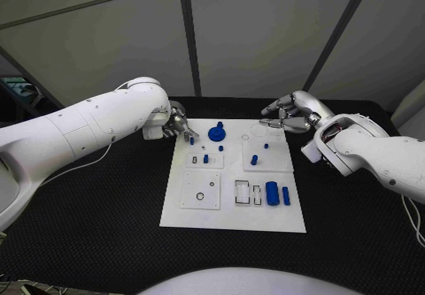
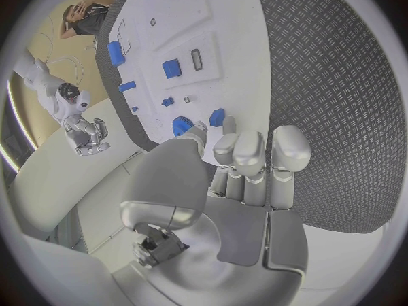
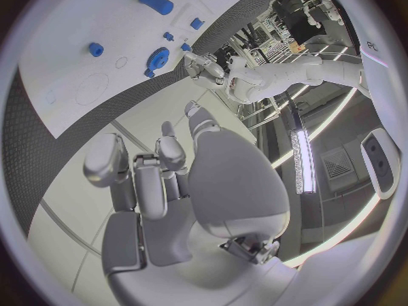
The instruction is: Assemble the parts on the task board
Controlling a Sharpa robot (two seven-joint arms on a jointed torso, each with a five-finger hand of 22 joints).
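The white task board (image 1: 234, 212) lies in the middle of the black table. My left hand (image 1: 175, 126) is at the board's far left corner. Its thumb and fingers are part open above and beside a small upright blue peg (image 1: 192, 140), not holding it. A blue gear (image 1: 218, 132) stands just right of it. My right hand (image 1: 290, 117) hovers over the board's far right corner, fingers loosely bent and apart, holding nothing; its fingers (image 3: 162, 160) show the same.
Several short blue pegs (image 1: 254, 160) stand in the board's middle plates. A thick blue cylinder (image 1: 272, 193) and a slimmer one (image 1: 286, 195) lie at the near right beside empty rectangular slots (image 1: 242, 192). A round outline (image 1: 260, 129) sits below my right hand.
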